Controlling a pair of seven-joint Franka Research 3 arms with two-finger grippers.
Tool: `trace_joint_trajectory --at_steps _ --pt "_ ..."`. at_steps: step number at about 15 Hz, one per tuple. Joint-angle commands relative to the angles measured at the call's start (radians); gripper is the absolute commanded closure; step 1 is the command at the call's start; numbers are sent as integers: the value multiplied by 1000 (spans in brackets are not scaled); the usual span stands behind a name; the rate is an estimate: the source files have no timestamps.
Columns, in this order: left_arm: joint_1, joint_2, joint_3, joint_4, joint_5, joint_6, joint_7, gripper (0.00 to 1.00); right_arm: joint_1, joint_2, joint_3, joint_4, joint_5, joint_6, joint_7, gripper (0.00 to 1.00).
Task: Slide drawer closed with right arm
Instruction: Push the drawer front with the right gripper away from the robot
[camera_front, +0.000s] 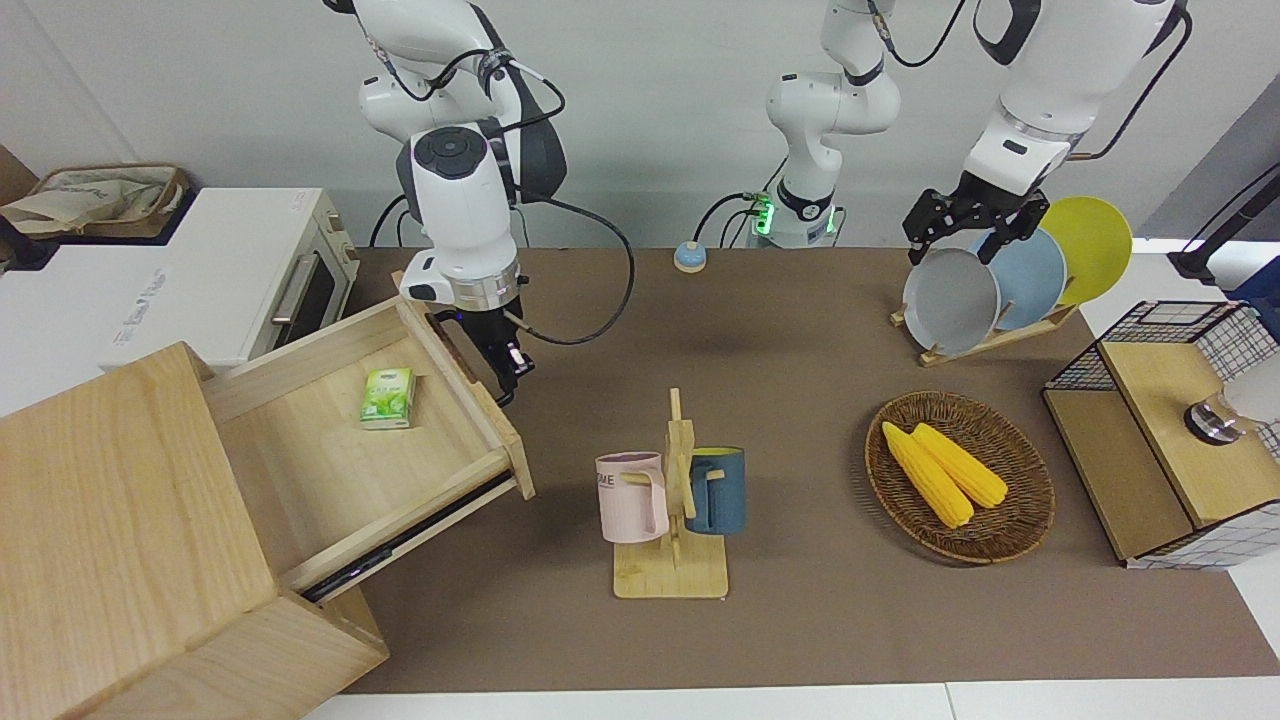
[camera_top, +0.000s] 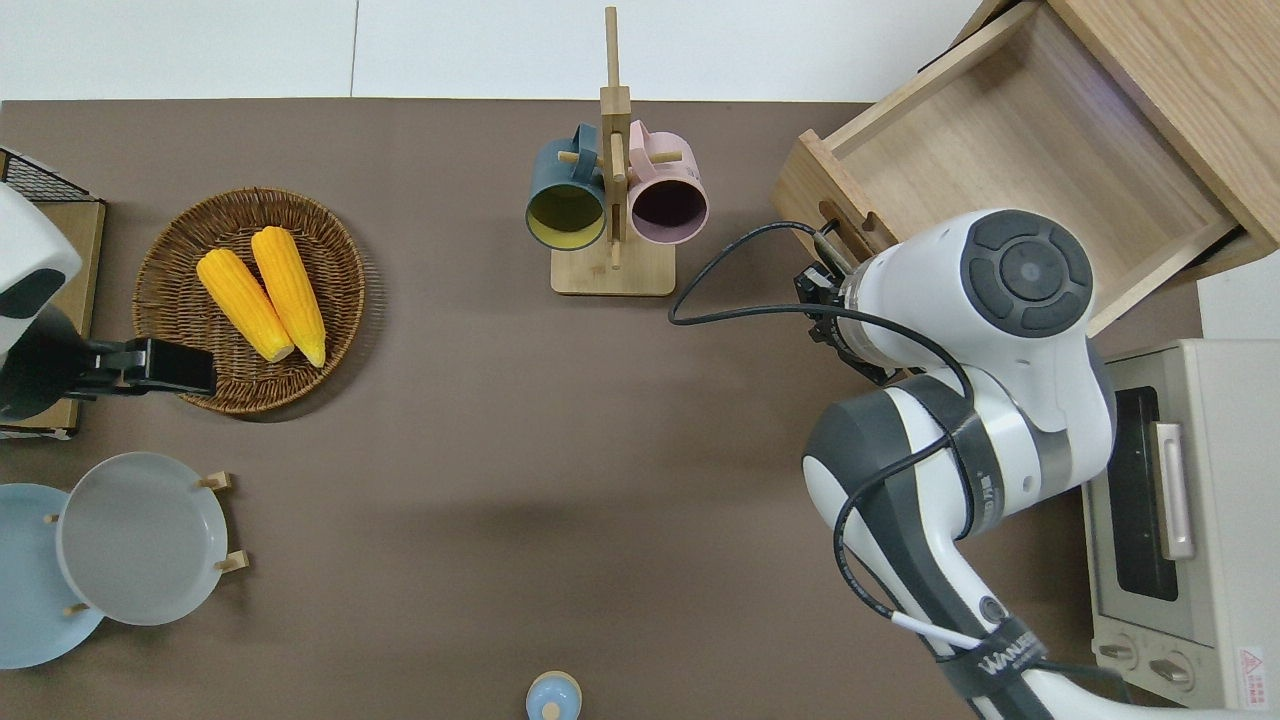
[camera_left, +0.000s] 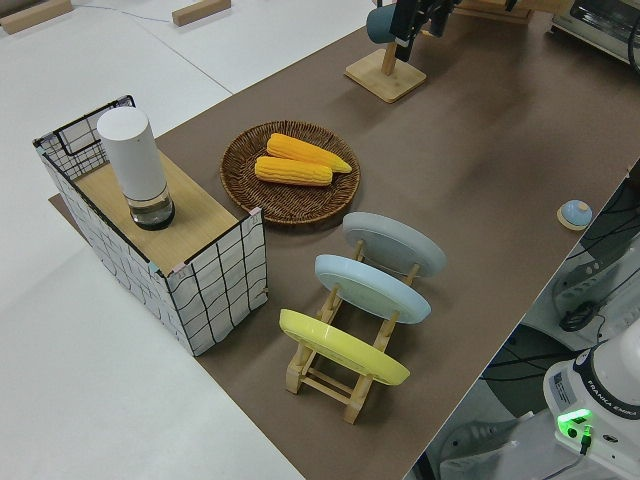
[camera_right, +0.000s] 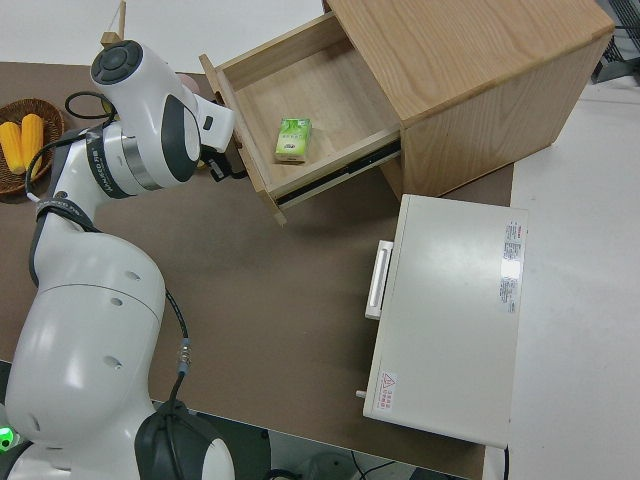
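The pink mug (camera_front: 631, 497) on the wooden rack, toward the left arm's end of the counter from the right claw (camera_front: 505, 375), shows the letters "ME". The oven (camera_top: 1180, 520) beside that claw, toward the counter's end, has small, unreadable print on its top. The right arm's forearm band (camera_top: 995, 665) reads "WANLEE", though its last letters are unclear.

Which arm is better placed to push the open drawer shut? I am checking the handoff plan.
The right arm, I judge. The right gripper is already at the drawer front, by its handle. The left gripper is parked toward the left arm's end of the table.
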Motion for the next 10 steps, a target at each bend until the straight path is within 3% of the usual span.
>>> trace_joint_trajectory --at_steps 1,7,10 --pt "-4 -8 4 4 13 -14 1 2 -38 17 4 19 -38 28 -47 1000" --pt "-4 -8 4 2 13 -14 1 2 -63 24 -42 49 -26 26 -96 1000" --pt "-4 -8 4 4 13 -14 1 2 -66 31 -83 55 -24 29 -143 1000"
